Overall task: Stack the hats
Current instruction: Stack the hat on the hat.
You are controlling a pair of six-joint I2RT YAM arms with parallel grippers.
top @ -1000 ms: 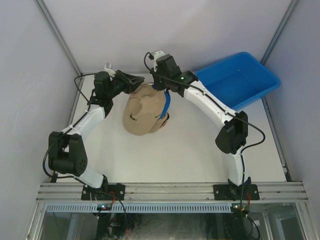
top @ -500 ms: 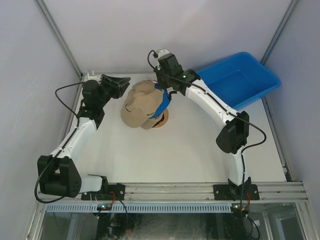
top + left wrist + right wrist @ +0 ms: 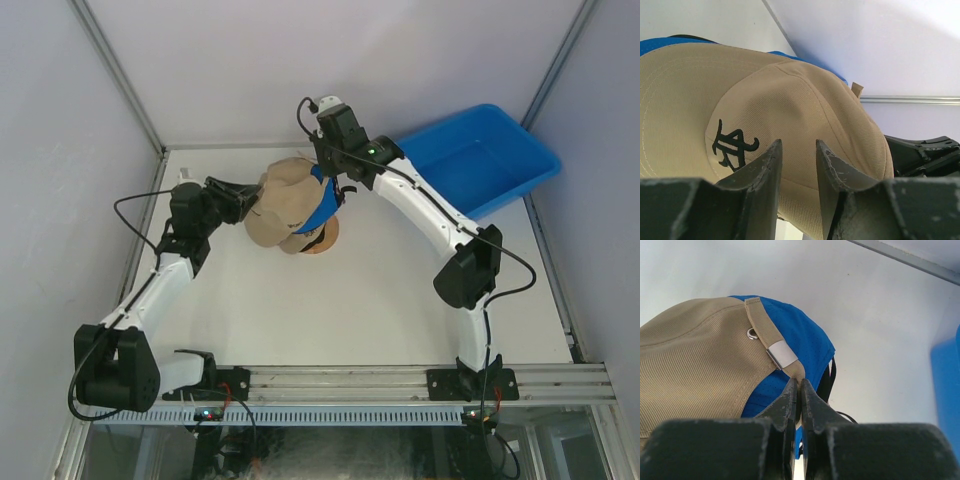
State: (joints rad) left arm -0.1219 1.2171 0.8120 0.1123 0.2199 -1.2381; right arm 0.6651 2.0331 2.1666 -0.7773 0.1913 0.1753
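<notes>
While seating the tan hat (image 3: pixel 283 198) on the pile: judged to be at the settling step, with the grip not yet let go. Nearest, on the left: left gripper (image 3: pixel 796 146) with jaws partway apart, gripping nothing, poised just before the tan crown beside its black embroidered mark. Touching or not, hard to say. Next out: tan hat lying over a blue hat (image 3: pixel 805 340), a sliver of something black under that, all perched on a wooden stand (image 3: pixel 318 240) mid-table. Behind the pile: right gripper (image 3: pixel 799 382) pinched fully closed, seemingly on the tail of the tan hat's rear strap. Farthest, at the back right and well apart: blue bin (image 3: pixel 470 165). Next, probably: release the strap, then nudge the crown down square over the blue one. Calls for gentle, straight handling, to avoid dragging the soft fabric askew or rocking the stand.
</notes>
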